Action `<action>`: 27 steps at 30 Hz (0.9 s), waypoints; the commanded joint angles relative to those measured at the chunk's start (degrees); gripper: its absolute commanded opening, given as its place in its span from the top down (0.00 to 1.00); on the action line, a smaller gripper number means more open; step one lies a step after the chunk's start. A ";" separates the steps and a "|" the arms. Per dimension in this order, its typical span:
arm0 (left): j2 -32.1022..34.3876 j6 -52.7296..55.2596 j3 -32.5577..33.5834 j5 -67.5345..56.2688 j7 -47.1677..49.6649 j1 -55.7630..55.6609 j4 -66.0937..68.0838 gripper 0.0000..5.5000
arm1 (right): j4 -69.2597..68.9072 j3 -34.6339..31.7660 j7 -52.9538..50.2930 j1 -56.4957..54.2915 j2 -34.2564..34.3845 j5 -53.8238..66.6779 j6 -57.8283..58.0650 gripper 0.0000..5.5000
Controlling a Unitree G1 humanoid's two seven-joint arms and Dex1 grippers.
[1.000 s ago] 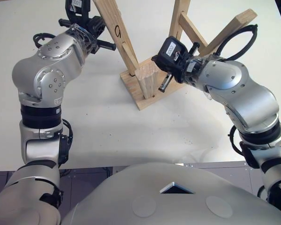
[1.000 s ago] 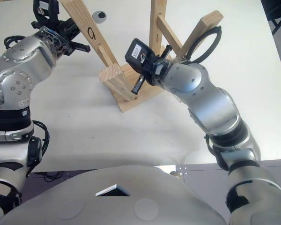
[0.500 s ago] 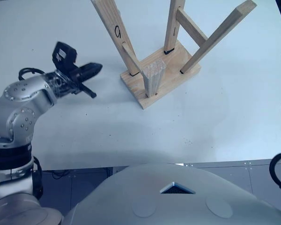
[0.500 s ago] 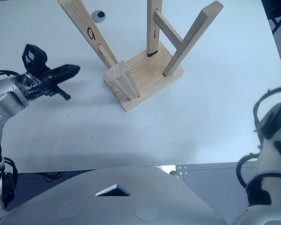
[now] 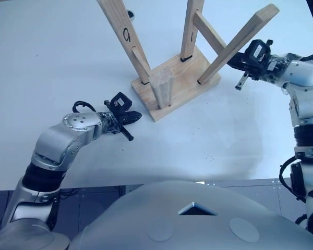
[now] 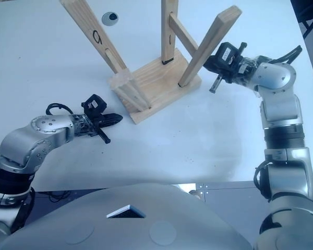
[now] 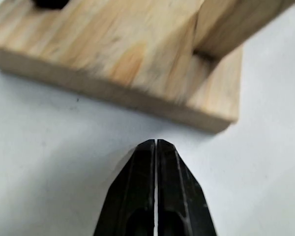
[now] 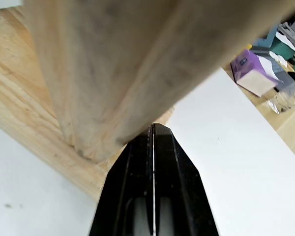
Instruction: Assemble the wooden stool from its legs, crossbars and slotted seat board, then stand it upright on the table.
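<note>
The wooden stool stands upside down on the white table, its slotted seat board (image 5: 173, 69) flat on the surface and its legs pointing up. A tall left leg (image 5: 123, 36), a back leg (image 5: 191, 28) and a slanted right leg (image 5: 239, 41) rise from the board, with a crossbar (image 5: 211, 32) joining the last two. A fourth leg (image 5: 163, 89) rises at the near corner. My left gripper (image 5: 137, 114) lies low over the table, shut and empty, just short of the board's near edge (image 7: 137, 105). My right gripper (image 5: 231, 61) is shut, its tip at the right leg (image 8: 113, 73).
A small round dark object (image 6: 109, 17) sits on the table behind the stool. White table surface (image 5: 208, 130) spreads in front of the board up to the front edge. Beyond the table's far side a purple box (image 8: 250, 70) lies among clutter.
My left arm came down from beside the tall left leg to the table by the board's near corner. My right arm left the near leg, swung out of view, and returned at the right leg.
</note>
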 commanded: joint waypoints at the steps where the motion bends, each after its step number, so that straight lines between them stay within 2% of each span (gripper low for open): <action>1: -0.85 -0.18 1.22 2.93 1.21 -1.68 4.09 0.99 | -8.52 2.61 4.32 2.94 -1.69 0.59 1.92 1.00; 6: -1.82 -2.36 3.73 5.34 0.52 -5.04 8.42 0.99 | -18.09 5.19 6.51 7.00 -2.54 1.31 7.18 1.00; 8: 0.02 -3.24 4.38 5.03 -2.52 -4.34 7.57 0.99 | -19.38 5.33 6.08 8.23 -2.67 1.07 8.62 1.00; 11: 4.56 -6.33 8.61 3.49 -8.59 -1.56 5.50 0.91 | -16.71 3.51 5.22 8.66 -4.00 0.35 8.21 1.00; 14: 10.45 -10.89 14.97 2.59 -15.91 1.18 5.60 0.84 | -15.54 0.97 5.39 11.62 -6.41 0.54 7.45 0.91; 17: 12.79 -12.95 17.70 0.56 -21.48 3.22 4.23 0.77 | -17.43 0.17 6.05 16.16 -7.39 1.51 8.08 0.83; 24: 7.07 -13.59 15.87 -0.71 -21.37 1.41 5.45 0.55 | -22.50 1.69 5.29 17.34 -3.75 5.98 14.26 0.60; 27: 4.86 -13.79 15.09 -0.47 -21.17 0.34 7.36 0.55 | -20.87 2.23 4.39 15.86 -1.29 7.34 16.74 0.60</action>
